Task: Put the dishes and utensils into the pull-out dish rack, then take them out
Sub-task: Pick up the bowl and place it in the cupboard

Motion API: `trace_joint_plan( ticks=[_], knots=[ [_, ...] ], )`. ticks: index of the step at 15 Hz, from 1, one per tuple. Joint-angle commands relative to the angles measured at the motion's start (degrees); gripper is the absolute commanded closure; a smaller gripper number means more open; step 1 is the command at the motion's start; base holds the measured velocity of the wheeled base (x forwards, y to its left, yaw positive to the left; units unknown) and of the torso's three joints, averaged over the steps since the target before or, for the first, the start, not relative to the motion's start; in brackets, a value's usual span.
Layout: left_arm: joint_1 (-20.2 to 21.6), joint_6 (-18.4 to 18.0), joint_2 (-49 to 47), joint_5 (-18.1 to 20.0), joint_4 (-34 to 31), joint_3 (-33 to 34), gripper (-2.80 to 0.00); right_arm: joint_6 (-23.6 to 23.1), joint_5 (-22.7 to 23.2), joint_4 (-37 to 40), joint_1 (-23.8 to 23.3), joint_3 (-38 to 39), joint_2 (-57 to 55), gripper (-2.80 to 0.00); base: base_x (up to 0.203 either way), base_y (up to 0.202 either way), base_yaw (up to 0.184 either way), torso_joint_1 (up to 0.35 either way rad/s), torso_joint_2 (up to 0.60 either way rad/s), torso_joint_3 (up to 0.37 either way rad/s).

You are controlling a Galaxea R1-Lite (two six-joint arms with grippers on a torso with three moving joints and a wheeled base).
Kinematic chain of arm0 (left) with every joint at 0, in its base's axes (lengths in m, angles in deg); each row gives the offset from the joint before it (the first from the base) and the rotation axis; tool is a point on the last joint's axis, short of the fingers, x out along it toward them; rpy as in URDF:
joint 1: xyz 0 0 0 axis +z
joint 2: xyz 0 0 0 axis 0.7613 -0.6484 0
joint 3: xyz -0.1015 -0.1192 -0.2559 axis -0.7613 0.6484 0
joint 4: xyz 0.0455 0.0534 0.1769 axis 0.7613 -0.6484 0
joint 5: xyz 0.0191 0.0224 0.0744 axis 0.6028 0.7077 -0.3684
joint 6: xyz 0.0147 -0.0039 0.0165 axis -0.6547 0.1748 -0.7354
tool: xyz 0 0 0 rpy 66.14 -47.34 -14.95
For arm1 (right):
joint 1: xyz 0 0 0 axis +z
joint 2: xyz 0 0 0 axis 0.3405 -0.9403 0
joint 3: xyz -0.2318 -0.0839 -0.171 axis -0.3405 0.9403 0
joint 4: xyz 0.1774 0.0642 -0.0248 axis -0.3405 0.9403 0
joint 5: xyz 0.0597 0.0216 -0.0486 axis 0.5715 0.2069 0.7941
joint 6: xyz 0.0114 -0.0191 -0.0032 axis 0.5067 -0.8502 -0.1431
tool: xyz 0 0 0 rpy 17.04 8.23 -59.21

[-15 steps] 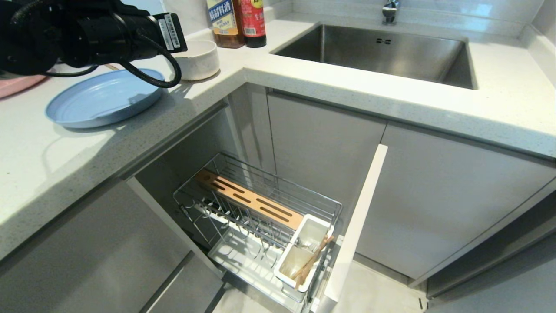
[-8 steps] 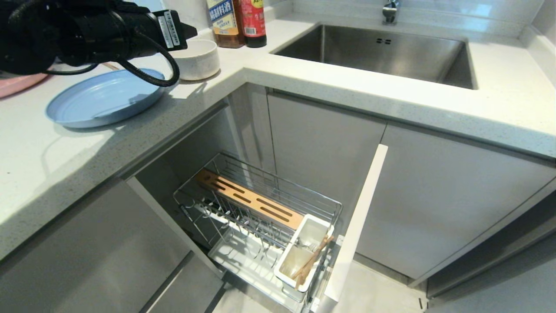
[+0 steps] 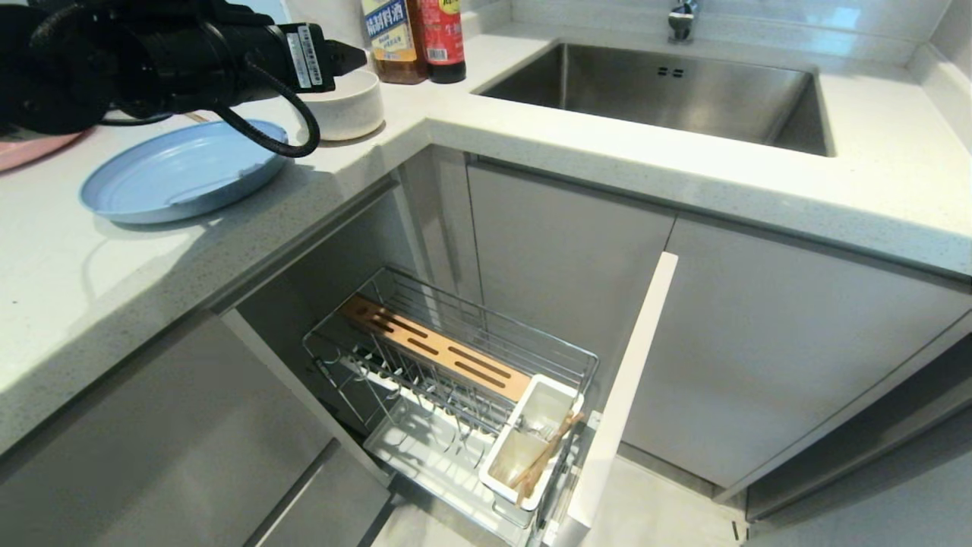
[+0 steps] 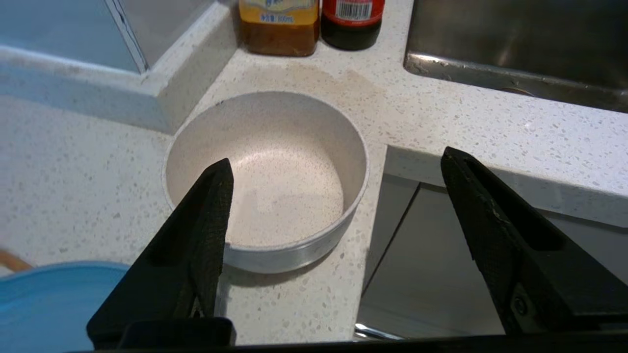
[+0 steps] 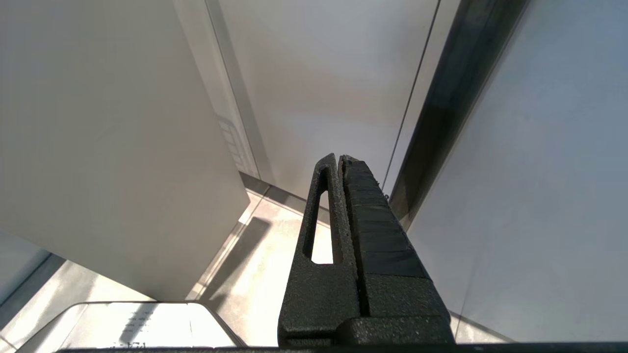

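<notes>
— On the white speckled countertop (image 3: pixel 250 220), what stands where?

— The wide, shallow, pale blue round plate (image 3: pixel 178 173) lies flat near the counter's edge. Beyond it, close to the inner corner, sits the deep cream-white matte bowl (image 4: pixel 267 179), upright and empty. Two bottles, one amber (image 3: pixel 393 38) and one dark with a red label (image 3: pixel 442 36), stand behind the bowl, with the steel sink (image 3: pixel 661 95) off to their right.

— And the left gripper (image 4: pixel 338 162)?

— It hangs over the counter just above the bowl, its two black fingers (image 4: pixel 196 245) spread wide and grasping nothing. One fingertip is over the bowl's inside, the other out past the counter's edge; whether either touches the bowl I cannot tell.

— The pull-out chrome wire dish rack (image 3: pixel 456 395)?

— Drawn out below the counter, its narrow pale cabinet front (image 3: pixel 626 387) standing open. A slotted wooden strip (image 3: pixel 437 355) runs along its far side. At the front end the white plastic utensil cup (image 3: pixel 531 448) holds the thin light-wood chopsticks (image 3: pixel 548 452), leaning, with the slim grey metal fork (image 3: pixel 534 431) beside them, hard to make out.

— The right gripper (image 5: pixel 341 159)?

— Down low by the pale cabinet doors (image 5: pixel 108 147), above the floor, fingers pressed together with nothing between them.
</notes>
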State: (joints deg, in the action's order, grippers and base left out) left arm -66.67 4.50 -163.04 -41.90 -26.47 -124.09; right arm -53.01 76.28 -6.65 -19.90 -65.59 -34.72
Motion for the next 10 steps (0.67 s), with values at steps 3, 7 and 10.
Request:
trace_joint_plan(
  ticks=[3, 7, 10],
  knots=[
    [0.2, -1.8, -0.2, 0.8, 0.0, 0.0, -2.8, 0.0, 0.0, 0.0, 0.0, 0.1, 0.0, 0.0, 0.0, 0.0, 0.0, 0.0, 0.0, 0.0],
    [0.0, -3.0, -0.4, 0.9, 1.6, 0.0, -2.8, 0.0, 0.0, 0.0, 0.0, 0.1, 0.0, 0.0, 0.0, 0.0, 0.0, 0.0, 0.0, 0.0],
    [0.1, -4.5, -1.2, 0.9, 1.8, -0.1, -2.8, 0.0, 0.0, 0.0, 0.0, 0.1, 0.0, 0.0, 0.0, 0.0, 0.0, 0.0, 0.0, 0.0]
  ],
)
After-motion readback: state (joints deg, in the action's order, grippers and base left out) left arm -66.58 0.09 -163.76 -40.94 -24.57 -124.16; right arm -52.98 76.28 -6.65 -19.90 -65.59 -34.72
